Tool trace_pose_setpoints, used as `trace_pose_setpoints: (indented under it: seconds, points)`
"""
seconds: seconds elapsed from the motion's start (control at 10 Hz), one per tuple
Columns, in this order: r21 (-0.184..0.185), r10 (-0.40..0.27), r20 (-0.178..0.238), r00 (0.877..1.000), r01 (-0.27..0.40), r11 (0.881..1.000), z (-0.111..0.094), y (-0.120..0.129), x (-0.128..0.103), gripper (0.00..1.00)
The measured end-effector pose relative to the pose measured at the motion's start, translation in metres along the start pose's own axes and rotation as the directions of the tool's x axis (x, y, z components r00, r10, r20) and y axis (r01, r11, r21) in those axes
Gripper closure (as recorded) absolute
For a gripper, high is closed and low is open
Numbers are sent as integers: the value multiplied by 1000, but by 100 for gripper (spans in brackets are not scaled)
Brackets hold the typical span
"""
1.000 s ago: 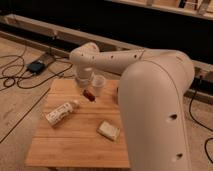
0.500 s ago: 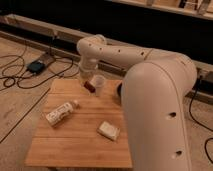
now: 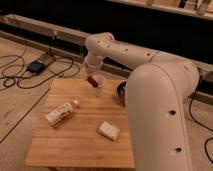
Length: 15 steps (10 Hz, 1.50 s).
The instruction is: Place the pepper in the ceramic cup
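Pepper (image 3: 92, 81) dark red, held in closed gripper (image 3: 91, 78), at rim of ceramic cup (image 3: 99, 86), on its left side; cup upright near far edge of wooden table (image 3: 80, 140); dark bowl (image 3: 121, 92) right of cup, partly hidden by arm; white bottle (image 3: 61, 112) lying on side at left; pale sponge block (image 3: 108, 130) near table middle.

The table (image 3: 80, 135) is showing pale, matt wood grain. The gripper (image 3: 92, 79), above the far edge, belongs to a smooth, faintly shiny white plastic arm (image 3: 150, 90). The pepper (image 3: 93, 81) is looking glossy dark red beside the smooth, pale ceramic cup (image 3: 99, 86).
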State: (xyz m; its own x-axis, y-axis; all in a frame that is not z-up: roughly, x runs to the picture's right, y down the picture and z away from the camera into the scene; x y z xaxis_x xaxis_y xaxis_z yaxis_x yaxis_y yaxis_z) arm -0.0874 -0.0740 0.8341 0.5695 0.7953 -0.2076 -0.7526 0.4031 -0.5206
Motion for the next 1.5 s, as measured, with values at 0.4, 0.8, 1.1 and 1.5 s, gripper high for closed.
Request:
trace_pose_setpoints:
  seconds: [0.4, 0.8, 1.1, 1.5]
  points:
    - [-5, 3, 129, 992, -2, 1000, 5, -29, -10, 100]
    - [-8, -8, 204, 979, 10, 1000, 14, -44, -11, 100]
    - [3, -20, 238, 971, 20, 1000, 14, -48, -22, 100]
    - [21, -48, 255, 966, 44, 999, 13, -48, -36, 98]
